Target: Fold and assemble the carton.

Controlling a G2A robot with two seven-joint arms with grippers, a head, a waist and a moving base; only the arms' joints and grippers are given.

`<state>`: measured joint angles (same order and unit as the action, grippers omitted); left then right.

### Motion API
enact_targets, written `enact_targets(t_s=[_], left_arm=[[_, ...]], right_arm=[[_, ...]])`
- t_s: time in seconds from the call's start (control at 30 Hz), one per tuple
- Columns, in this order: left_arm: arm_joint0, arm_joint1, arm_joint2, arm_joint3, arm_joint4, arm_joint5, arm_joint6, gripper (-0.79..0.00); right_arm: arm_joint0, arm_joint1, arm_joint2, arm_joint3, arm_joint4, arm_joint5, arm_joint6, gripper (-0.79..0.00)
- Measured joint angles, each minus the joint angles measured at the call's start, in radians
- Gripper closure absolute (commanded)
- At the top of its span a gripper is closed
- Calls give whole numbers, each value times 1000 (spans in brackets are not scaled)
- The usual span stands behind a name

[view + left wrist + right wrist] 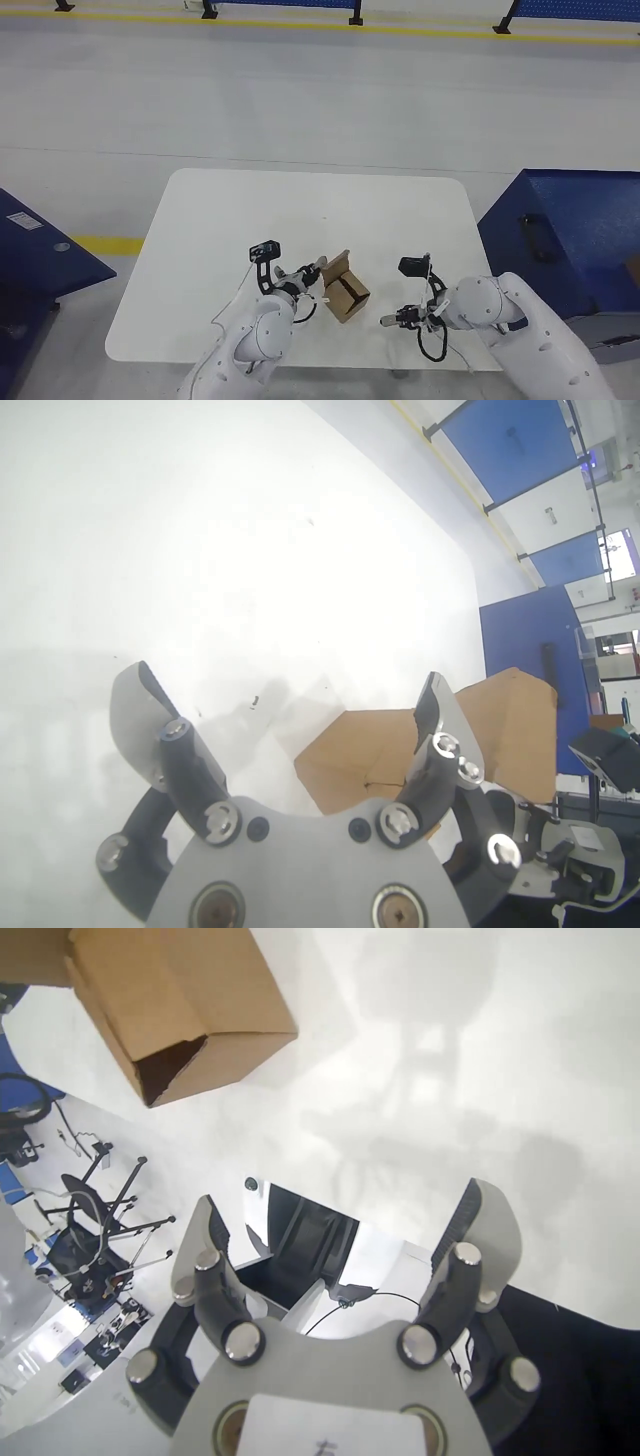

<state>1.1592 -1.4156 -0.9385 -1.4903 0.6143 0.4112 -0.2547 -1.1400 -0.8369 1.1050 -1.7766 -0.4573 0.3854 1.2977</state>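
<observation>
A small brown carton (345,288) lies on the white table (300,210) near its front edge, with one flap raised at its far end. My left gripper (312,272) stands open just left of the carton, its fingers (440,720) spread and nothing between them; the carton (370,755) sits close behind one finger. My right gripper (388,321) is open to the right of the carton, apart from it, near the table's front edge. In the right wrist view the carton (180,1003) shows a dark gap at one folded end, beyond the open fingers (480,1223).
A blue bin (570,240) stands beside the table on the right, and another blue surface (40,260) on the left. The far half of the table is bare white. Blue barriers (280,6) line the floor at the back.
</observation>
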Motion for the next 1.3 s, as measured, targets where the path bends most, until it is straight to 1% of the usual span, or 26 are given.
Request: enact_targets(t_s=[0.23, 0.5, 0.83, 0.9, 0.97, 1.03, 1.1, 1.2, 1.3], left_arm=[[40, 10, -14, -31, 30, -51, -57, -785], [99, 18, -14, -77, 58, -103, -96, -785], [130, 18, -9, -100, 76, -139, -71, -785], [135, 18, -15, -104, 79, -139, -60, -785], [138, 18, -21, -104, 79, -138, -55, -785], [141, 18, -28, -105, 79, -137, -52, -785], [145, 19, -35, -108, 75, -139, -50, -785], [151, 19, -44, -116, 73, -143, -40, -785], [164, 19, -52, -133, 53, -172, -25, -785]], right_arm=[[48, -18, -30, 33, 23, 49, -53, -785], [89, -32, -47, 70, 41, 66, -84, -785], [134, -52, -71, 120, 73, 78, -141, -785], [131, -53, -57, 111, 109, 62, -141, -785], [114, -48, -21, 91, 159, 35, -139, -785], [81, -36, 43, 66, 217, -2, -118, -785], [38, -21, 109, 47, 251, -35, -67, -785], [-18, 2, 164, 18, 201, -53, 20, -785], [-50, 14, 156, 8, 110, -48, 95, -785]])
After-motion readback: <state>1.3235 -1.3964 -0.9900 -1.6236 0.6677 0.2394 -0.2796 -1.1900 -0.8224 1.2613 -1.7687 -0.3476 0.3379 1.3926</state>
